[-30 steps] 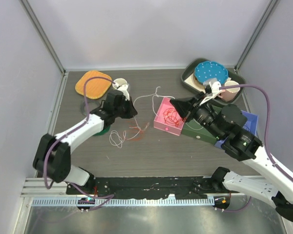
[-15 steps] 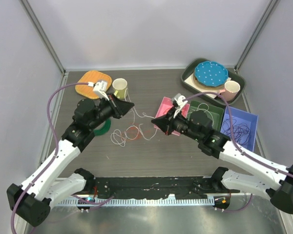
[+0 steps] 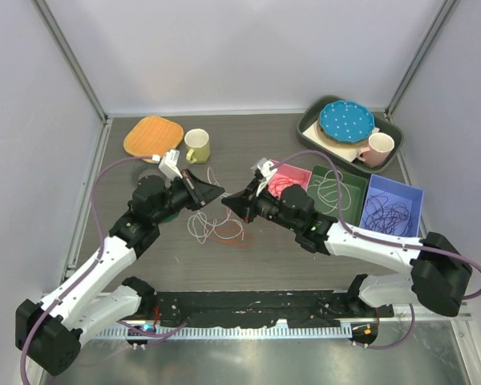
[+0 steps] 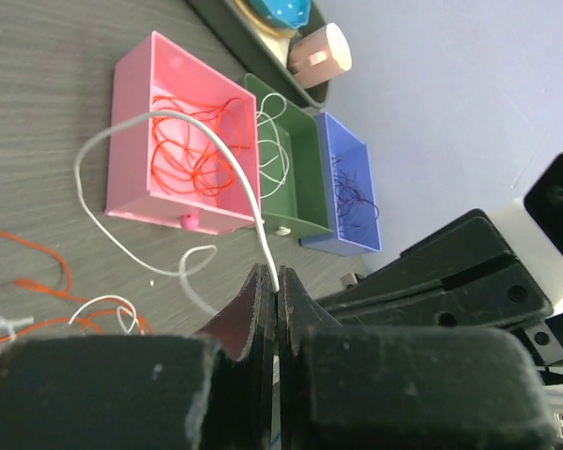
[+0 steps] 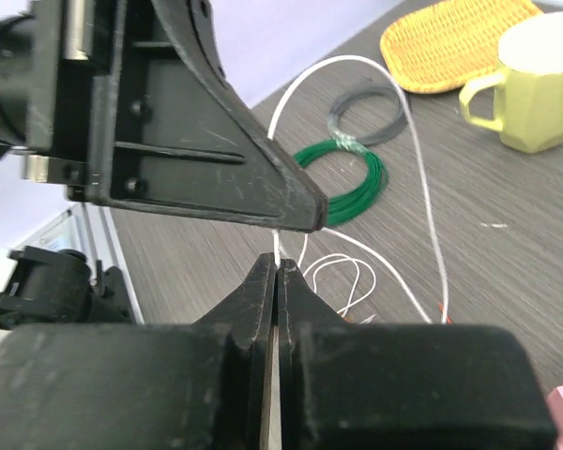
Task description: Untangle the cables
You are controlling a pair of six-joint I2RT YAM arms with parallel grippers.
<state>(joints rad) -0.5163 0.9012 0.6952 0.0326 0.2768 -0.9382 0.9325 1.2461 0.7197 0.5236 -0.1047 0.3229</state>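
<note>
Left jaws: fully closed, pinching a white cable [image 4: 174, 120] at the tips. Right jaws: fully closed, also nipping a white strand at the tips; looks like the same cable, cannot confirm. The two sets of tips point at each other, v. close together, raised above the counter [image 3: 305, 261] slightly left of ctr. From the left jaws the cable rises, arcs over in front of the pink bin [image 4: 129, 122] and drops to the counter, curling in a small loop and running back toward the jaws. On the counter below the jaws: loose cables [image 3: 218, 229], white loops w/ orange strands mixed in, overlapping. Right of ctr, three bins side by side in a row running toward the right edge: pink bin w/ red cables [image 4: 195, 141]; green bin [image 4: 298, 173] w/ white cables [image 4: 274, 141]; blue bin [image 4: 345, 141] w/ dark cables [image 4: 357, 202]. Left side of counter: green ring [image 5: 352, 178] and grey ring [image 5: 368, 106], both neatly wound, lying flat, near each other, apart from the loose pile. Far left corner: woven mat [image 3: 153, 138], w/ yellow mug [image 3: 196, 146] upright just beside it. Far right corner: dark tray [image 3: 305, 132] holding a blue dotted plate [image 3: 346, 120] and a pink mug [image 3: 379, 147].
</note>
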